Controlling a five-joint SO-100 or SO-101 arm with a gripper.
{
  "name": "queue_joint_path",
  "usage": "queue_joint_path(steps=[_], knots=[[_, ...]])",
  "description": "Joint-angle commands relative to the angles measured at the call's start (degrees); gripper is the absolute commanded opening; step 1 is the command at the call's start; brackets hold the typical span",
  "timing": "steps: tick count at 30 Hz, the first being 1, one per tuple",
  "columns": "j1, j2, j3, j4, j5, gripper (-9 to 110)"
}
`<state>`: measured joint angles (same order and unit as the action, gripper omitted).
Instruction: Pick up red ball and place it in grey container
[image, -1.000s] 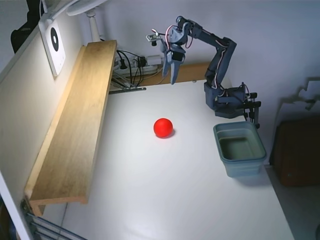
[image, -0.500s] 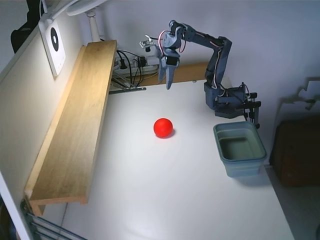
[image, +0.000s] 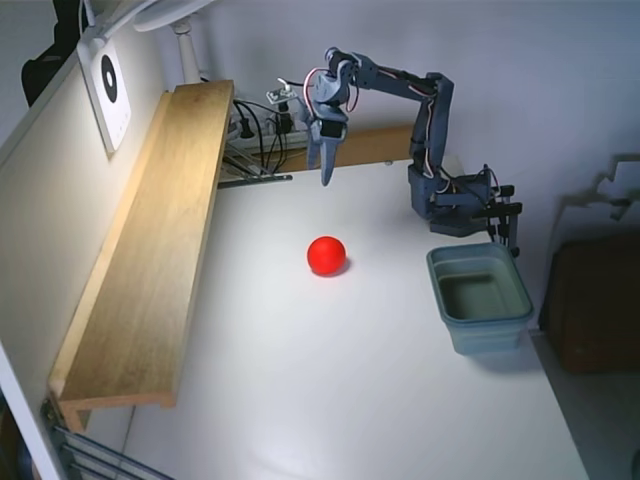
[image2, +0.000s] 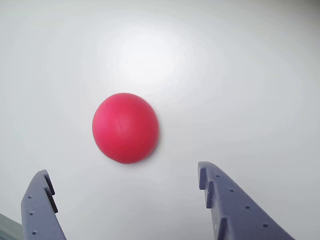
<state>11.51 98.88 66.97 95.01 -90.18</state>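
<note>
While the arm reaches out in the fixed view, its gripper (image: 326, 178) hangs above the white table (image: 330, 400), apart from the red ball (image: 326, 255) lying mid-table; the grey container (image: 480, 297) sits right of it. Seen from the wrist view, the fingers (image2: 227, 200) stand wide open, the unmarked ball (image2: 125, 128) beyond them. No writing is readable.

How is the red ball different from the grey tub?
The ball is round and bright red; the tub is boxy and grey-blue. The ball is the smaller one, narrower than the tub. The ball is closed all round; the tub is open on top and empty. Both sit on the white table, apart from each other.
</note>
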Motion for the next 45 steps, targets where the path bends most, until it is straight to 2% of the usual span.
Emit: queue_joint_path(steps=[1,14,38,45], knots=[[0.74,-1.03,-3.72,-0.42,0.18,38],[0.74,-8.06,-10.09,-1.07,0.18,38],[-0.64,-8.16,-10.17,-1.1,0.18,38],[-0.66,-5.75,-3.36,-5.5,0.18,38]])
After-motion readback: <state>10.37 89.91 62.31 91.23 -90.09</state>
